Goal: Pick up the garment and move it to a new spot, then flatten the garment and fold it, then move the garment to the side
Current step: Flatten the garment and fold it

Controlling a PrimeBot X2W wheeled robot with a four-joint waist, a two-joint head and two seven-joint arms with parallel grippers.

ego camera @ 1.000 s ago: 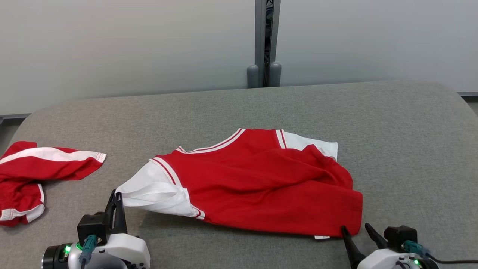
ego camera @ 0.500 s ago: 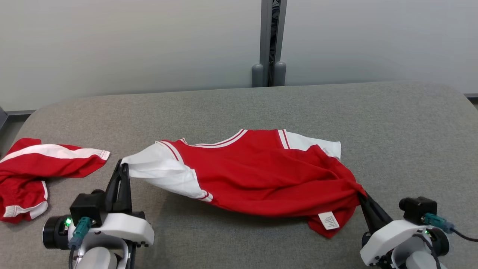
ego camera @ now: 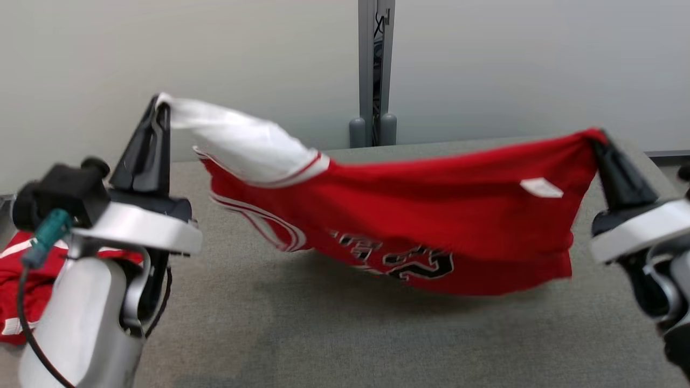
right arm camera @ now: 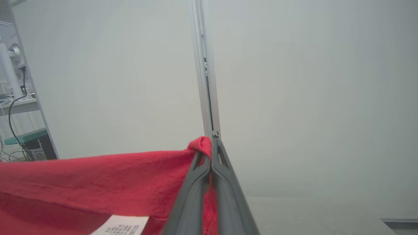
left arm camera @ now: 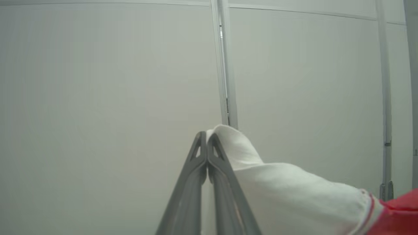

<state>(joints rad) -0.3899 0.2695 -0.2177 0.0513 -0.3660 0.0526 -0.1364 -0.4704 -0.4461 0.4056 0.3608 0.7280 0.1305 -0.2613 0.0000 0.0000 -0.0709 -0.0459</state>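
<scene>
The garment [ego camera: 431, 210], a red jersey with white sleeves and dark lettering, hangs stretched in the air above the grey table [ego camera: 334, 334]. My left gripper [ego camera: 160, 105] is shut on its white sleeve [left arm camera: 261, 176] at the upper left of the head view. At the right, my right gripper [ego camera: 597, 137] is shut on a red corner [right arm camera: 199, 145] of the garment, near a white care label [ego camera: 540, 187]. The lower hem sags toward the table in the middle.
A second red and white garment [ego camera: 21, 269] lies on the table at the far left, partly behind my left arm. A grey post [ego camera: 373, 70] stands against the pale wall behind the table. A shelf with cables [right arm camera: 16, 107] stands to the left in the right wrist view.
Both grippers have risen with the garment, lifting it off the table and stretching it between them. The right gripper closed on the red corner. The head camera has also shifted.
</scene>
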